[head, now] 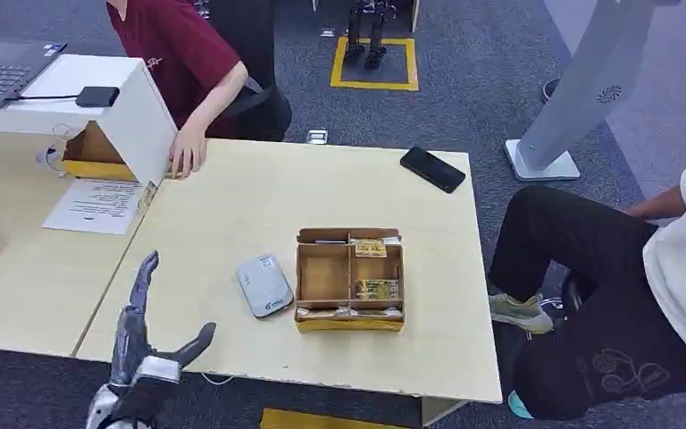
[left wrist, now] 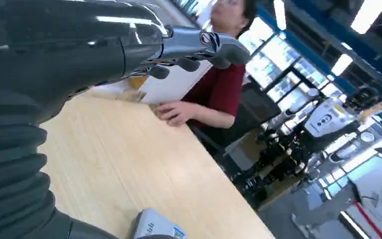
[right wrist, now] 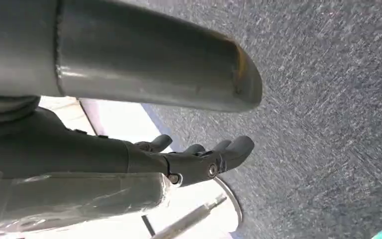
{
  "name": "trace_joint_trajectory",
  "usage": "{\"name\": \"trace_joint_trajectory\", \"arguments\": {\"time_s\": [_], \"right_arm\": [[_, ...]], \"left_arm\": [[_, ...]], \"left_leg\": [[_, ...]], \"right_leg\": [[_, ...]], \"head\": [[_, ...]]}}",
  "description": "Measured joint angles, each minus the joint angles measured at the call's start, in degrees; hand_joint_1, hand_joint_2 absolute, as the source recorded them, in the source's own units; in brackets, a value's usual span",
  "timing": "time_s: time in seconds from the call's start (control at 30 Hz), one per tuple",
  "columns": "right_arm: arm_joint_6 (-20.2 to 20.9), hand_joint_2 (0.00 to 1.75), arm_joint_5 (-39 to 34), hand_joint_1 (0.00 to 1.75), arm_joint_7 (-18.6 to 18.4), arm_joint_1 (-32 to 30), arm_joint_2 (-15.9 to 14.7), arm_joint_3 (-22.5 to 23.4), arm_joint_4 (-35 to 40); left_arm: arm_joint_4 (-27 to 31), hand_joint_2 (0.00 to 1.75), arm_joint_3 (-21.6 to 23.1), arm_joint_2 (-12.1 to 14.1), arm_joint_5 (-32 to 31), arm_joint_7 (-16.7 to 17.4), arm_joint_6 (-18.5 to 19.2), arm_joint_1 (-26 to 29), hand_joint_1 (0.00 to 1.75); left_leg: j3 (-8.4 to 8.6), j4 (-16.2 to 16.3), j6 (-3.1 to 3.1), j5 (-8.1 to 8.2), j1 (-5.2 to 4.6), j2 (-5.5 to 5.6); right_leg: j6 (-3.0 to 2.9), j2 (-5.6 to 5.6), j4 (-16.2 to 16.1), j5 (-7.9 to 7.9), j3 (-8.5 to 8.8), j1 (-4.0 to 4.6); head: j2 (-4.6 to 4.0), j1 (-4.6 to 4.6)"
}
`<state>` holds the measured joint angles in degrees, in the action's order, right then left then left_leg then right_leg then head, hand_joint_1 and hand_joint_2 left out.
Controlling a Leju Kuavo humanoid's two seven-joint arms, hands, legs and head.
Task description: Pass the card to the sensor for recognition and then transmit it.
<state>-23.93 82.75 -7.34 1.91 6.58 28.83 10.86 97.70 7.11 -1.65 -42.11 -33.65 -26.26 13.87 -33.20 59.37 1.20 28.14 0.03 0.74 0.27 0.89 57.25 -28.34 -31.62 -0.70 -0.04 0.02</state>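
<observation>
Left robot hand (head: 147, 344) raised over the near-left edge of the desk (head: 232, 214), fingers and thumb spread apart, holding nothing and touching nothing. Right robot hand (right wrist: 199, 157) hanging above grey carpet, fingers loosely extended, nothing in its grasp. Grey sensor (head: 264, 285) flat on the desk, just beside the left wall of the cardboard box (head: 350, 280). Cards (head: 376, 289) in the box's right-hand compartments. Bare desk surface between the left robot hand and the sensor. A person's hand (head: 187, 152) rests at the far edge; a black phone (head: 432, 169) lies near the far-right corner.
</observation>
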Motion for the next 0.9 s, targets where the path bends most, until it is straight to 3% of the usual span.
{"name": "trace_joint_trajectory", "arguments": {"time_s": [0.07, 0.13, 0.23, 0.3, 0.47, 0.67, 0.9], "right_arm": [[0.0, 0.0, 0.3, 0.0, 0.1, 0.0, 0.0, 0.4, 0.1], [-0.1, 0.0, 0.8, 0.0, 0.1, 0.1, 0.0, 0.6, 0.2], [0.0, 0.0, 1.5, 0.0, 0.3, 0.1, -0.1, 1.3, 0.3], [0.0, 0.0, 1.8, 0.0, 0.3, 0.1, -0.1, 1.5, 0.3], [0.1, 0.0, 2.5, 0.0, 0.0, 0.1, 0.0, 2.2, 0.3], [0.4, 0.0, 3.3, 0.0, -0.3, 0.4, 0.0, 3.1, 0.3], [0.5, 0.0, 3.5, 0.0, 0.0, 0.6, 0.0, 3.6, 0.3]], "left_arm": [[0.5, 1.75, 5.7, 2.2, -8.1, 4.0, -7.1, 1.2, 0.0], [0.5, 1.75, 11.3, 4.0, -15.4, 7.8, -11.9, 1.6, 0.0], [0.7, 1.75, 15.1, 4.8, -32.1, 12.8, -13.2, 2.1, 0.0], [0.8, 1.75, 16.9, 5.0, -38.0, 15.3, -13.3, 2.2, 0.0], [0.7, 1.75, 21.3, 5.7, -40.6, 19.5, -13.3, 1.7, 0.0], [-3.8, 1.75, 26.6, 6.9, -47.2, 31.4, -13.3, -3.3, 0.0], [-9.8, 1.75, 29.0, 6.7, -47.2, 33.1, -13.3, -7.7, 0.0]], "left_leg": [[0.0, 0.0, 0.01, 0.0, 0.0, 0.0], [0.01, 0.0, 0.01, 0.0, 0.0, 0.0], [0.03, 0.0, 0.02, -0.02, 0.01, 0.0], [0.03, 0.0, 0.02, -0.02, 0.0, 0.0], [0.04, 0.0, 0.02, -0.02, 0.0, 0.02], [0.04, 0.0, 0.04, -0.05, 0.0, 0.06], [0.04, 0.0, 0.02, -0.07, 0.0, 0.05]], "right_leg": [[0.01, -0.01, 0.0, 0.0, 0.02, 0.0], [0.02, -0.02, 0.0, 0.01, 0.04, 0.0], [0.03, -0.04, 0.0, 0.03, 0.07, 0.0], [0.04, -0.06, 0.0, 0.05, 0.08, 0.0], [0.05, -0.08, 0.0, 0.06, 0.07, 0.0], [0.05, -0.15, 0.0, 0.06, 0.08, 0.0], [0.03, -0.13, 0.0, 0.09, 0.09, 0.0]], "head": [[0.0, 0.0], [0.0, -0.02], [0.0, -0.02], [0.0, 0.0], [0.0, 0.0], [0.0, -0.02], [0.0, -0.02]]}}
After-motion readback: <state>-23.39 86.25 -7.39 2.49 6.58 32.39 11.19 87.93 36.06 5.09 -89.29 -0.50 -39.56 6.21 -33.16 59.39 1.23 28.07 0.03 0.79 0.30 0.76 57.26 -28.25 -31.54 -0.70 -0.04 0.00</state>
